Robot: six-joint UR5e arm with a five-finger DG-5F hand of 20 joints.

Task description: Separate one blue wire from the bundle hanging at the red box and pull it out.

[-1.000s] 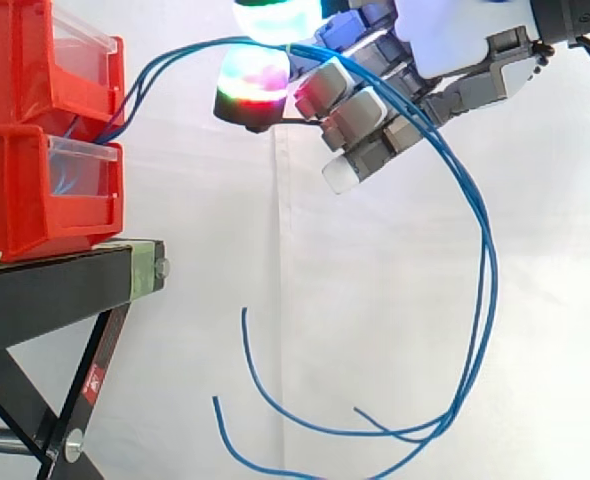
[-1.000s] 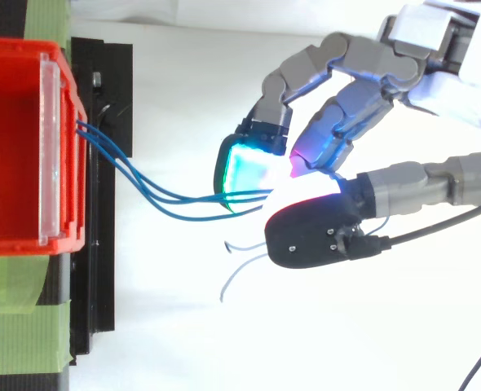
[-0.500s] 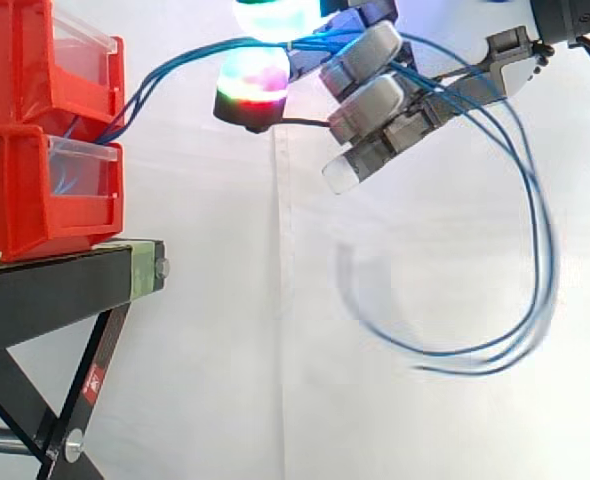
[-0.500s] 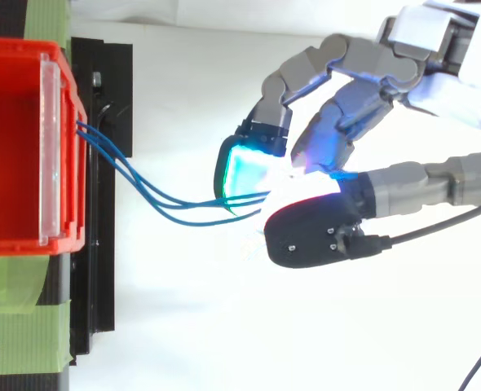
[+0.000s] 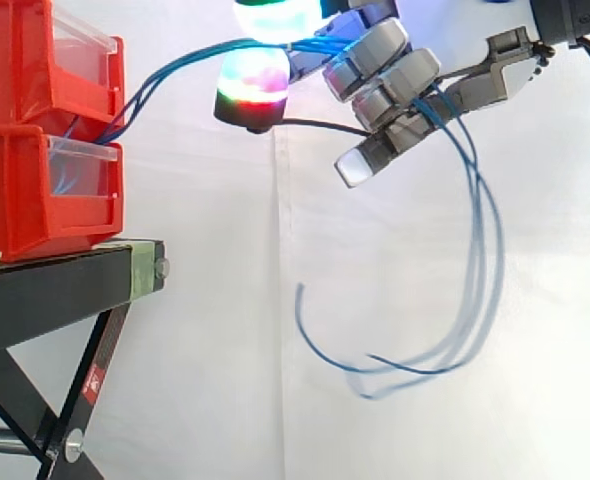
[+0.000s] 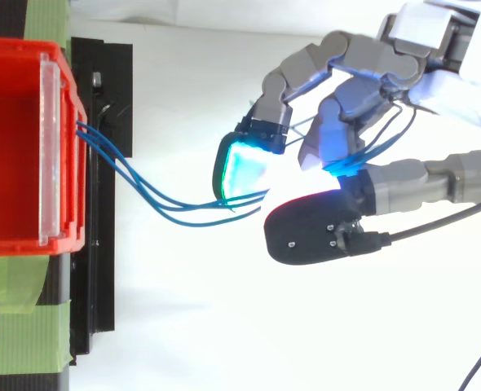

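Several blue wires [image 5: 175,62] come out of the lower red bin and run right to my hand [image 5: 385,62], which hangs high, to the right of the bins. In the top view the wires [image 6: 159,199] leave the bin's front [image 6: 61,147] and run between a glowing green fingertip [image 6: 240,167] and the dark thumb pad [image 6: 310,232], which pinch them. Past the pinch the wires pass under the curled fingers [image 6: 346,106]. They then hang in a long loop [image 5: 480,250] whose free ends [image 5: 300,300] curl back left in the air.
Two red bins, the lower one [image 5: 35,195] under the upper, stand on a black stand [image 5: 55,290] at the left. Green tape [image 6: 12,301] marks the stand's top. A white curtain lies behind the wires and the hand.
The outer fingers have curled further in and risen against the wires. The hanging loop has swung up and right, then back left, and its ends now sit higher. The pinch has stayed in place.
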